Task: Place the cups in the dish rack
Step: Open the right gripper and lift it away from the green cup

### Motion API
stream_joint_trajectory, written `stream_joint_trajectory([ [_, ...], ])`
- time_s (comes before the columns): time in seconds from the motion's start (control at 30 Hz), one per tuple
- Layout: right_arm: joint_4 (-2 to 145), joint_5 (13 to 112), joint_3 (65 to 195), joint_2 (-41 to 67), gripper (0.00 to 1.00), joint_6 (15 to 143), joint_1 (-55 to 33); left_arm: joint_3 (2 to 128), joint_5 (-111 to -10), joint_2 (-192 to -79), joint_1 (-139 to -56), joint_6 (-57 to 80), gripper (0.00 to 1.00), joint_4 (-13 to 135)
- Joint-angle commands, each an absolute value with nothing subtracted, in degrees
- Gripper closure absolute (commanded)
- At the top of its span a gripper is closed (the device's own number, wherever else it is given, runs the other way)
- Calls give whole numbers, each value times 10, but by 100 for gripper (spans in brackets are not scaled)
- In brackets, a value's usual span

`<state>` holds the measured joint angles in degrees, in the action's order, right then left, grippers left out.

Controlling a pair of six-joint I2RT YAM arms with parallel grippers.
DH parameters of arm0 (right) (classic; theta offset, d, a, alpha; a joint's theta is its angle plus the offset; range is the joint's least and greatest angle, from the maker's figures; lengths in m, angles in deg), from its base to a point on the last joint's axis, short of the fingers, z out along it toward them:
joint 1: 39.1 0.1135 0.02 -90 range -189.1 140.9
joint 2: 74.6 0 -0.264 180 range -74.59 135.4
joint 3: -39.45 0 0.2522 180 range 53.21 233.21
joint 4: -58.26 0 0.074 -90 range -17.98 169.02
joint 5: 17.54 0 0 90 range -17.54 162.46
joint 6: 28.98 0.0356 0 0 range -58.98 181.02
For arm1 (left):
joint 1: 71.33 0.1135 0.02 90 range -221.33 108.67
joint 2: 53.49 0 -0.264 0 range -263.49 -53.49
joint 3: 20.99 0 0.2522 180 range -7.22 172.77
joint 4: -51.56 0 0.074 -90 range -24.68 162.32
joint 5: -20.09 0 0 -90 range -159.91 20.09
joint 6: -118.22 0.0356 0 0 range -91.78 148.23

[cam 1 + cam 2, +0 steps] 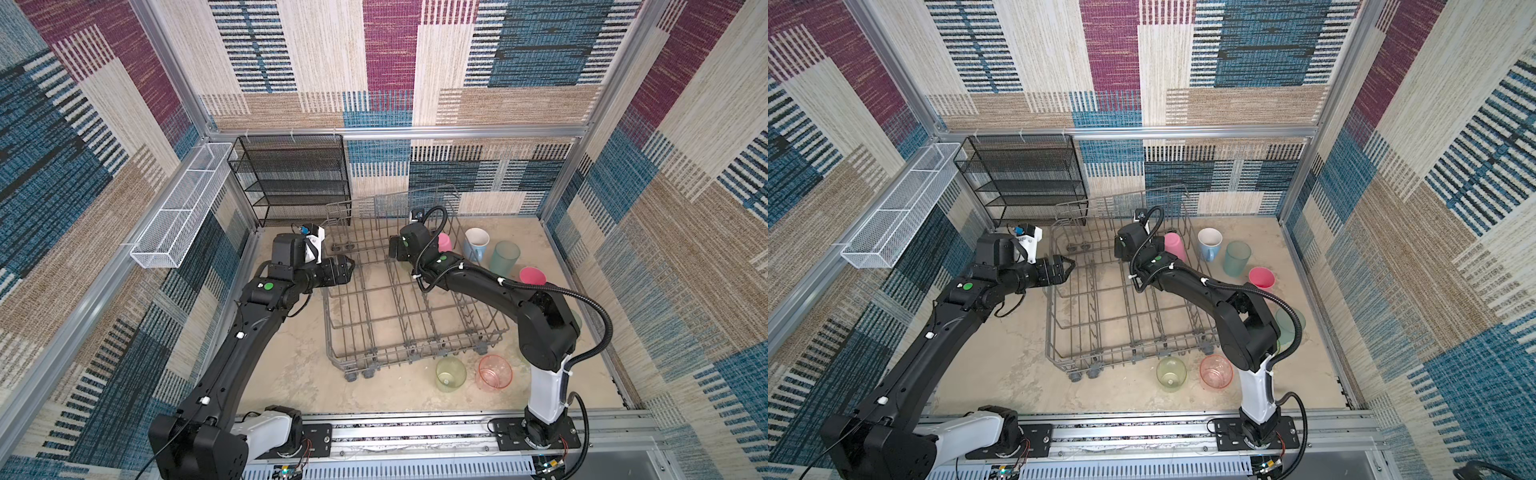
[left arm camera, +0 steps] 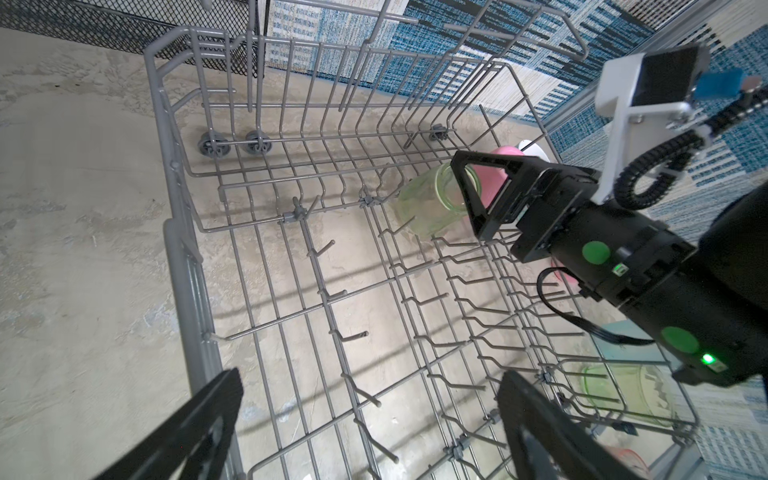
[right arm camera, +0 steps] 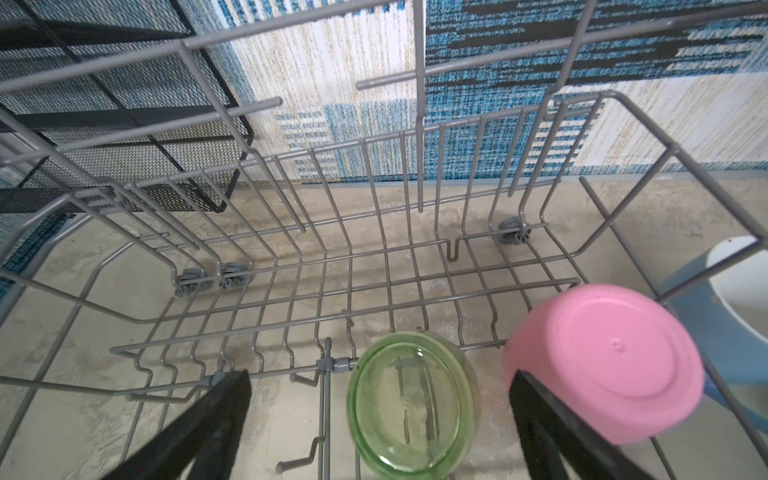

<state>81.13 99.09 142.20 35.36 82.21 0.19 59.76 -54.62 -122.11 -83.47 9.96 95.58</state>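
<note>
- Cups are going into the dish rack (image 1: 415, 351) mouth-down. A yellow-green cup (image 3: 411, 399) stands bottom-up over the tines, between the spread fingers of the right gripper (image 3: 380, 376), which clasp nothing.
- A pink cup (image 3: 606, 361) sits inverted just beside it, close against one right finger. Whether the two touch cannot be told.
- The left gripper (image 2: 372, 376) hangs over the rack's left edge, its fingers wide apart and empty.
- On the bench (image 1: 291, 353) beyond the rack's right wall, a light-blue mug (image 1: 476, 245), a teal tumbler (image 1: 504, 257) and a second pink tumbler (image 1: 532, 276) stand mouth-up.
- A yellow-green tumbler (image 1: 451, 374) and a pink-orange tumbler (image 1: 494, 372) stand near the rack's front corner.
- The tumblers look light, thin-walled and smooth, so a nudge could tip them or send them skidding. The surest hold seems to be on the wall near the rim, one finger inside the mouth and one outside.
- The mug is probably heavier, and its rim away from the handle seems the safer place to take hold.
</note>
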Motion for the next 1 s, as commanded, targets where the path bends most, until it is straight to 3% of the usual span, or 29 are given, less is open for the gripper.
stream_joint_trajectory([
  [0.0,818,976,1430,327,0,826,3,596,-532,-1215,-834,101,1,940],
  [0.33,894,935,1462,259,2,824,-25,595,-526,-1211,-834,101,3,938],
  [0.97,1015,745,1364,131,9,882,-268,597,-545,-1214,-847,111,6,949],
])
